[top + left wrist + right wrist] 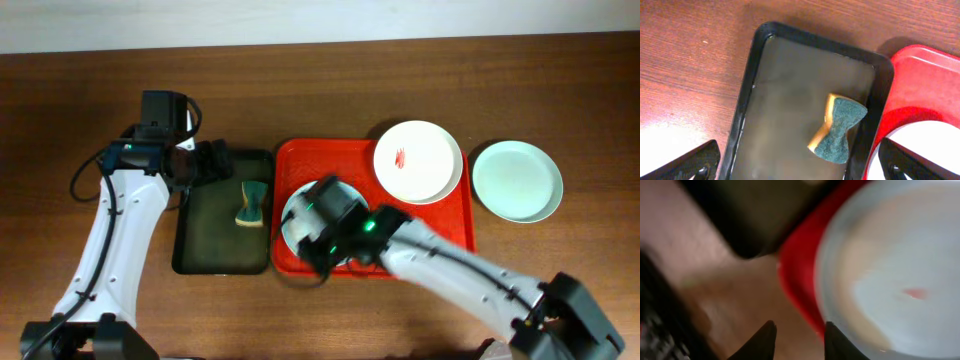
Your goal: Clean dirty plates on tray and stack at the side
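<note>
Overhead and wrist views. The right gripper (315,240) is hovering over the near-left part of the red tray (455,225), above a pale plate (297,212) bearing a small red smear (915,294). In the blurred right wrist view its jaws are standing narrow, with nothing visible between them, and the plate's rim is lying just beside the right-hand finger (836,341), across the tray's edge. The right arm is much the nearer to this plate. The left gripper (800,162), jaws wide and empty, is hanging over the dark green tray (752,95), where the sponge (837,131) is lying with its long axis roughly along the tray's length. A smeared white plate (417,160) is resting on the red tray's far corner. A mint plate (517,180) is sitting on the table beside the red tray.
</note>
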Available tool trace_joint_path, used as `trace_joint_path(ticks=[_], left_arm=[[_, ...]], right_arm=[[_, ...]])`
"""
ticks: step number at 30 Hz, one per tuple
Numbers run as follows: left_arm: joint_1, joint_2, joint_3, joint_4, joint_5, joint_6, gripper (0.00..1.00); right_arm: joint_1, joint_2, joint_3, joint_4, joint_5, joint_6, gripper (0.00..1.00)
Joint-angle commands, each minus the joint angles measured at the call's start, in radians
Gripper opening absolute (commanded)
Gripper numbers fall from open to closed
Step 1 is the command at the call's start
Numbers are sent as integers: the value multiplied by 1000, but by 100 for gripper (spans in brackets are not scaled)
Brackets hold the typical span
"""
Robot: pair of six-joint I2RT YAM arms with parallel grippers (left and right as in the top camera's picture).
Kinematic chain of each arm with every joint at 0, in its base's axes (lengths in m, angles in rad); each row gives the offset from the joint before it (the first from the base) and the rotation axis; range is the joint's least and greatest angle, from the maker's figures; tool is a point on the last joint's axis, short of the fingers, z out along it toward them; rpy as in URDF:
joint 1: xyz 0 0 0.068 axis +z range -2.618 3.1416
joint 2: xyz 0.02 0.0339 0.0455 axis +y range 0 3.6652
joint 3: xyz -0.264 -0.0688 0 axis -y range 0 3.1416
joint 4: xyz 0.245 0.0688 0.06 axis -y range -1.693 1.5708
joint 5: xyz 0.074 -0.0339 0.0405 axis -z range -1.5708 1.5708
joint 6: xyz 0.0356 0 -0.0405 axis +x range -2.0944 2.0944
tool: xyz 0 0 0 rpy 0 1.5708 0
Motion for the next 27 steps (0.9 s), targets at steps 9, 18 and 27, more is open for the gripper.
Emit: trace_joint_path(ticks=[9,18,27], left_arm=[[2,-5,9,-1,8,-6,99],[2,-5,9,-1,8,-6,99],[2,-5,9,-1,8,-6,99]], right_arm=[[292,123,12,105,412,-312,34],[292,235,12,152,407,-338,34],[292,256,12,146,404,-338,13]])
